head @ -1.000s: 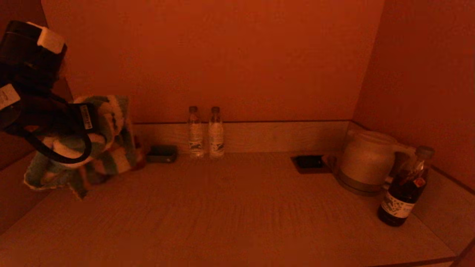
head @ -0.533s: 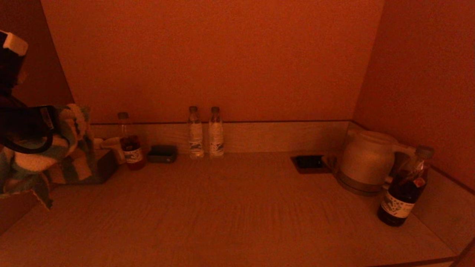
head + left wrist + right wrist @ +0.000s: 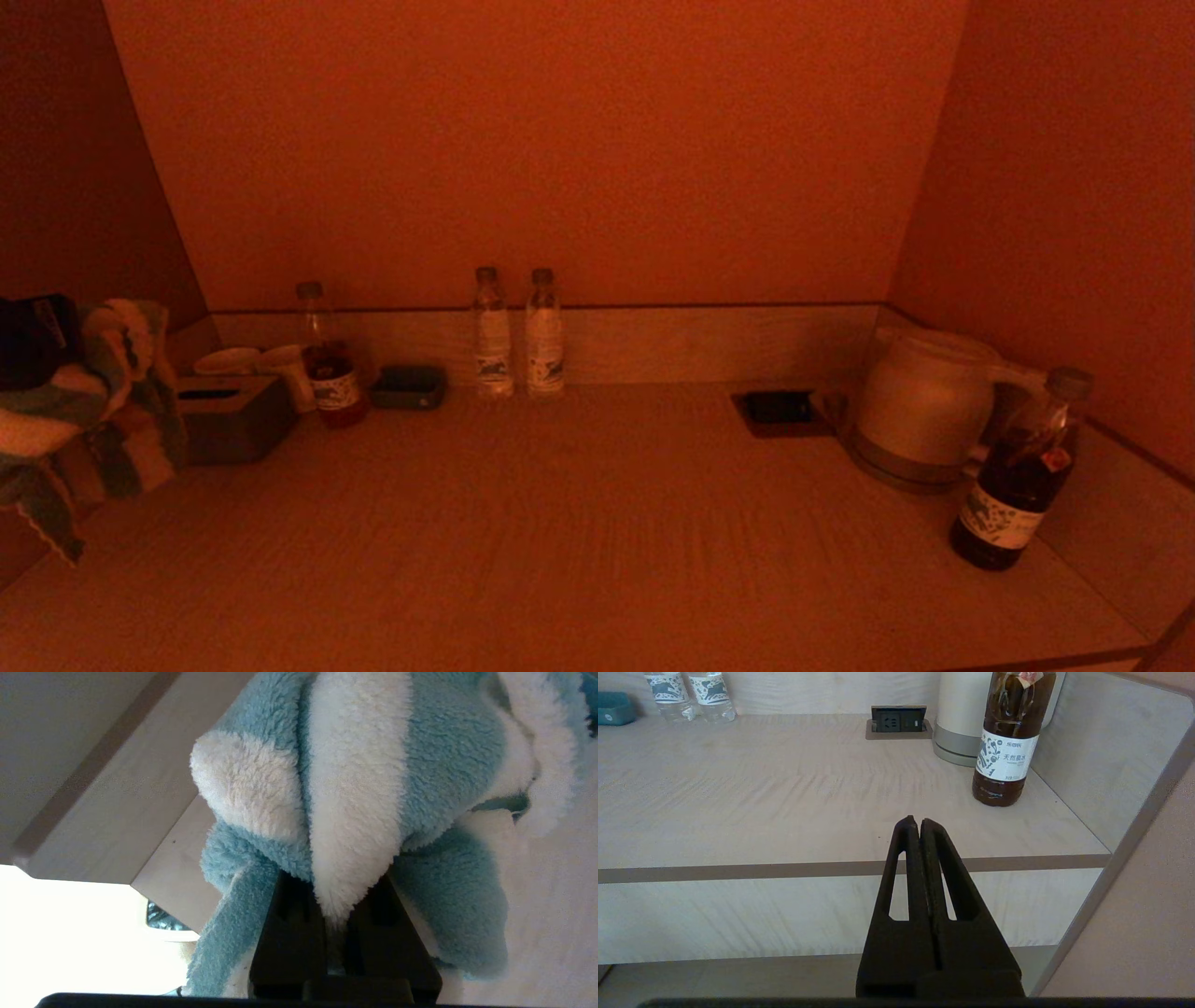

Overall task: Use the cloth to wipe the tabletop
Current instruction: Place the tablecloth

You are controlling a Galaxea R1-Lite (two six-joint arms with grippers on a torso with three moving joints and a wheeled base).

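Observation:
A fluffy blue-and-white striped cloth [image 3: 89, 411] hangs at the far left edge of the head view, above the left end of the wooden tabletop [image 3: 579, 532]. My left gripper [image 3: 33, 341] is shut on the cloth; in the left wrist view the cloth [image 3: 355, 788] bunches over the closed black fingers [image 3: 299, 933] and hides their tips. My right gripper [image 3: 919, 822] is shut and empty, parked in front of the tabletop's front edge [image 3: 738, 871]; it does not show in the head view.
Along the back stand a tissue box [image 3: 233, 415], cups [image 3: 280, 364], a dark-drink bottle [image 3: 327, 369], a small dark box [image 3: 408, 386] and two water bottles [image 3: 518, 334]. At the right are a socket panel [image 3: 780, 411], a kettle [image 3: 924, 401] and a dark bottle [image 3: 1018, 471].
My left arm has moved left and lower with the cloth, mostly leaving the head view. This uncovered the tissue box, cups and dark-drink bottle at the back left.

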